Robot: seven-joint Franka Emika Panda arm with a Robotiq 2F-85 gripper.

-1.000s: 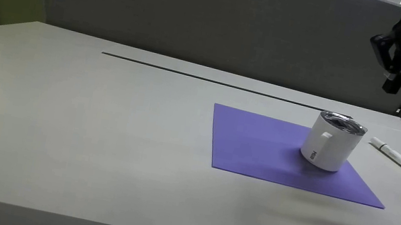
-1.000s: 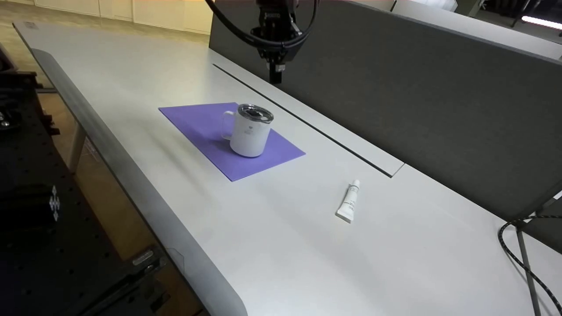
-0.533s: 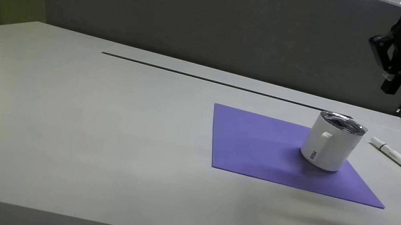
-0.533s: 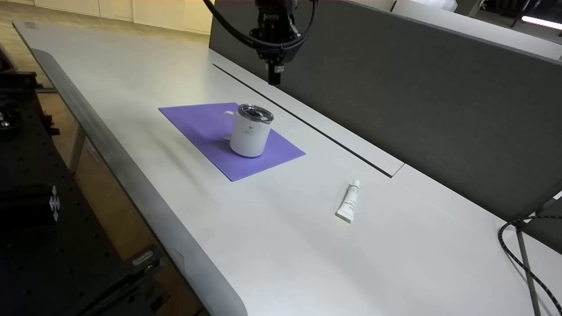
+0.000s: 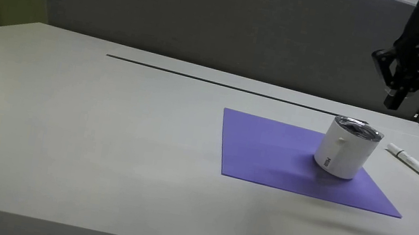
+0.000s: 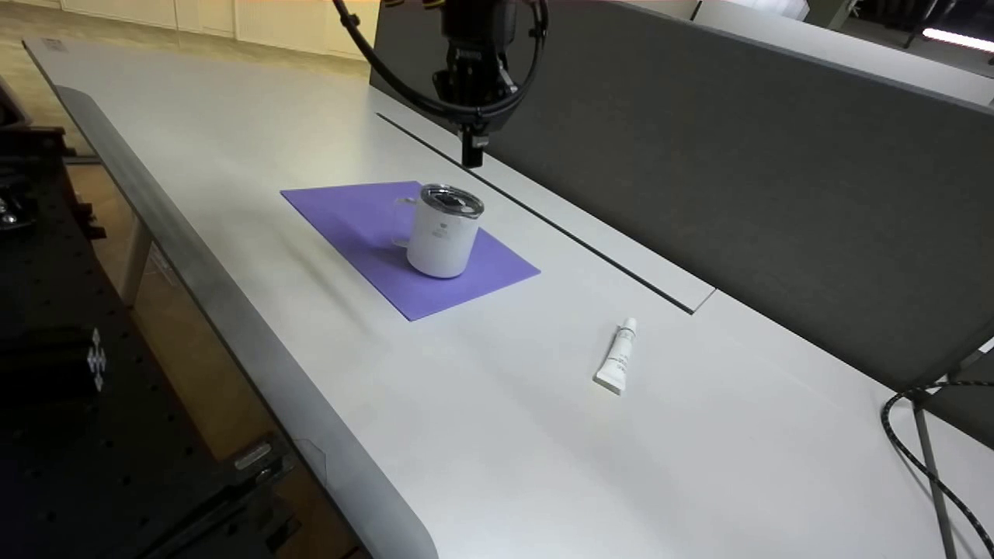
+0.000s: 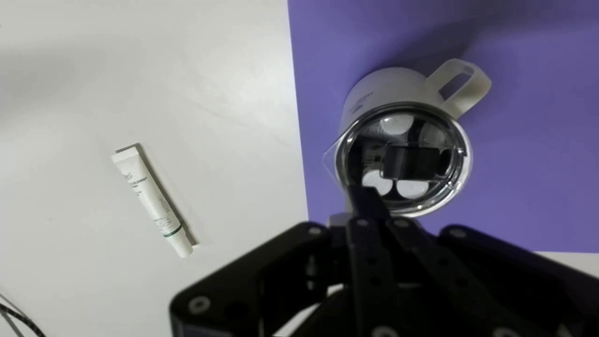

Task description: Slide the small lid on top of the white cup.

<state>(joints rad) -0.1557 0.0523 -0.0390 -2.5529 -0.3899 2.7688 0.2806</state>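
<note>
Fingers [image 5: 394,101] together — pointing downward — hanging in mid-air.

Both exterior views slanted down from farther off, sharing the flat purple rectangular mat [image 5: 269,153] with the close, downward-facing wrist view.

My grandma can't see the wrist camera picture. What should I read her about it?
A white cup with a round see-through lid on top stands on a purple mat. The robot's closed black gripper is at the bottom of the picture, and a small white tube lies on the pale table at left.
</note>
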